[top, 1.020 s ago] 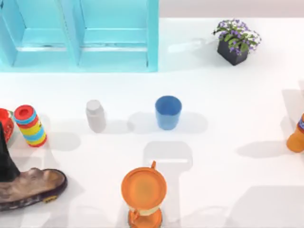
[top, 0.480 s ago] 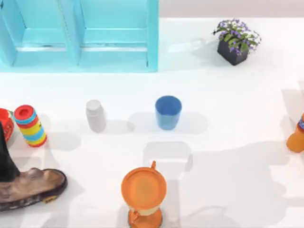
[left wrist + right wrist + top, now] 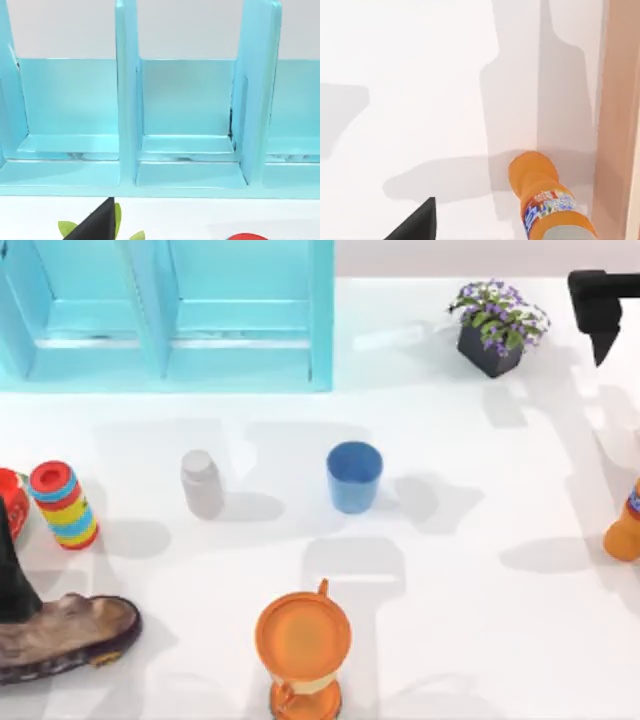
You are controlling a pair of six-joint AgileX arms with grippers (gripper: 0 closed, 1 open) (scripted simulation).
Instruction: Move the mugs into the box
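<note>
Blue mug (image 3: 354, 476) standing untouched mid-table, well short of the turquoise box (image 3: 165, 315) at the far left, nothing lying inside yet; right arm (image 3: 603, 300) hanging at the far right corner, finger spread impossible to tell.

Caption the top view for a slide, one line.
Blue mug stands mid-table beside a grey bottle, orange jug in front, turquoise box behind, right arm at the far corner.

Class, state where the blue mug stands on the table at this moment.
In the top view the blue mug stands upright near the table's middle, right of the white lidded bottle and in front of the turquoise box.
</note>
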